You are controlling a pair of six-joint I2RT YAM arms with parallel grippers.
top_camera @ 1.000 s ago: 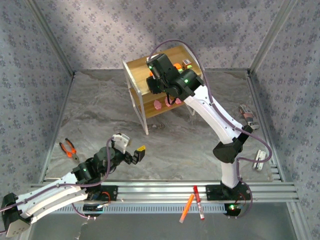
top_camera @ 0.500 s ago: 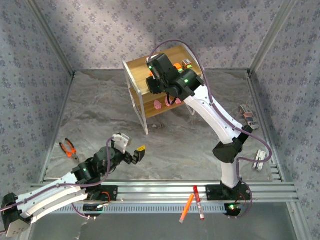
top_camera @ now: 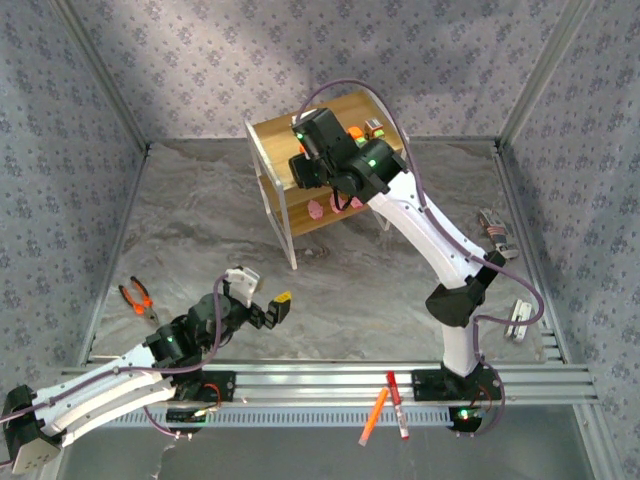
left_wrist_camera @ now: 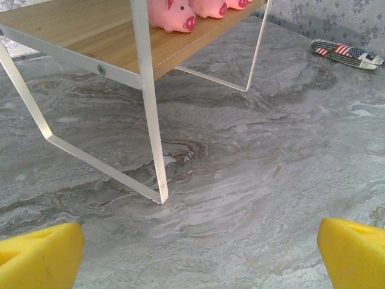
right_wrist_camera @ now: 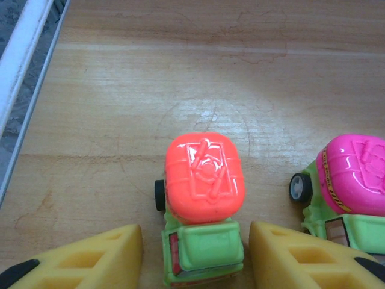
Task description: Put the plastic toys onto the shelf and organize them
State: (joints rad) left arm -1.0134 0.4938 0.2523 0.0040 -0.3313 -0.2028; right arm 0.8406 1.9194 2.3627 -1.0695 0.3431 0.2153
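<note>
Nearest, an orange marker (top_camera: 374,416) and a red marker (top_camera: 398,405) lie across the rail (top_camera: 300,380) at the table's (top_camera: 200,230) near edge. Just beyond, on the left, the left fingers (top_camera: 283,298) hang low over the bare table, spread wide with nothing between them. In the left wrist view their yellow tips (left_wrist_camera: 39,256) sit in the two bottom corners, with grey marbled surface between. Pliers (top_camera: 137,300) lie farther left, near the wall.

Farther back stands the shelf (top_camera: 272,140). Its white front leg (left_wrist_camera: 151,120) meets the table, and pink pigs (left_wrist_camera: 174,15) stand in a row on the lower board.

The right arm (top_camera: 430,235) reaches over the top board. There the right fingers (right_wrist_camera: 78,259) are parted either side of the orange-topped truck (right_wrist_camera: 204,186). A thin gap shows on each side, so they do not grip it. The truck rests on its wheels on the board (right_wrist_camera: 180,72). A pink-topped truck (right_wrist_camera: 352,183) stands just beside it, to the right in the wrist view.
</note>
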